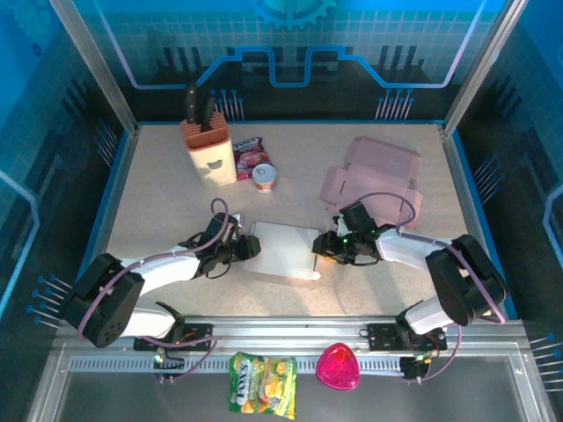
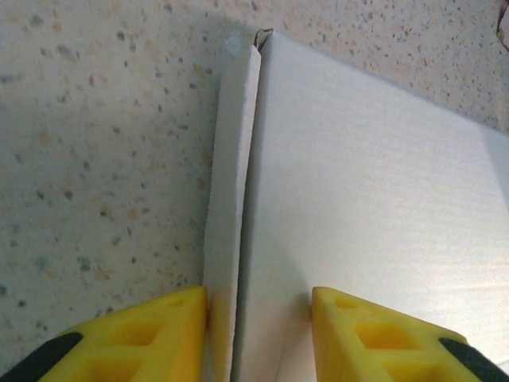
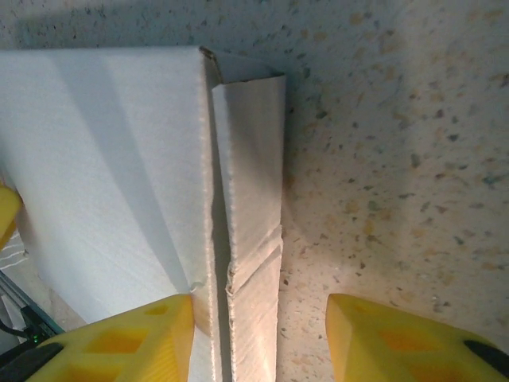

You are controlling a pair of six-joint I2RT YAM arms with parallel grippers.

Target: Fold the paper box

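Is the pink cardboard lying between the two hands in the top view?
No, the white paper box lies between the left hand and the right hand; the pink cardboard lies farther back.

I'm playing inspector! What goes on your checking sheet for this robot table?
Surface: speckled beige table, no spills seen.
Job's things: white paper box at centre, between both claws.
Clutter: flat pink box, knife block, snack packet, small can at the back; candy bag, pink heart by the near rail.
Claws: left claw and right claw each straddle a side flap, jaws apart.
Cables: purple cables loop over both arms.
Surroundings: blue walls, metal frame.
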